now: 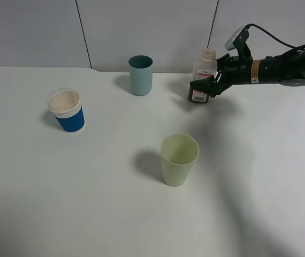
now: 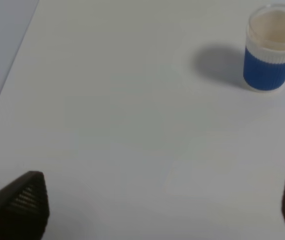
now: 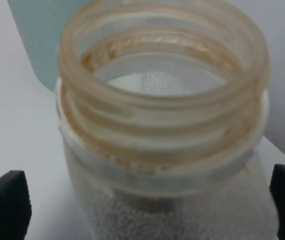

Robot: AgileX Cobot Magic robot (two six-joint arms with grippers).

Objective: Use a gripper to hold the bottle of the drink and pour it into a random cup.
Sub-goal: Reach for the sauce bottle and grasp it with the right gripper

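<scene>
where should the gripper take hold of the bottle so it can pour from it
Grip the bottle across its labelled body, below the wide open neck, coming in level from the robot's right. It stands upright and uncapped, and its slim body fits between the open fingers of the right gripper, which straddle it.

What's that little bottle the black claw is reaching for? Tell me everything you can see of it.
The bottle is small, slim and clear plastic, with a white-and-red label and a pale, wide threaded neck, stained brownish, with no cap. Dark brown drink fills its lower part. It stands upright on the white table, toward the back, to the right of the teal cup. The right gripper has a finger on each side of it, jaws open; a gap shows on one side, so it is not gripped yet.
</scene>
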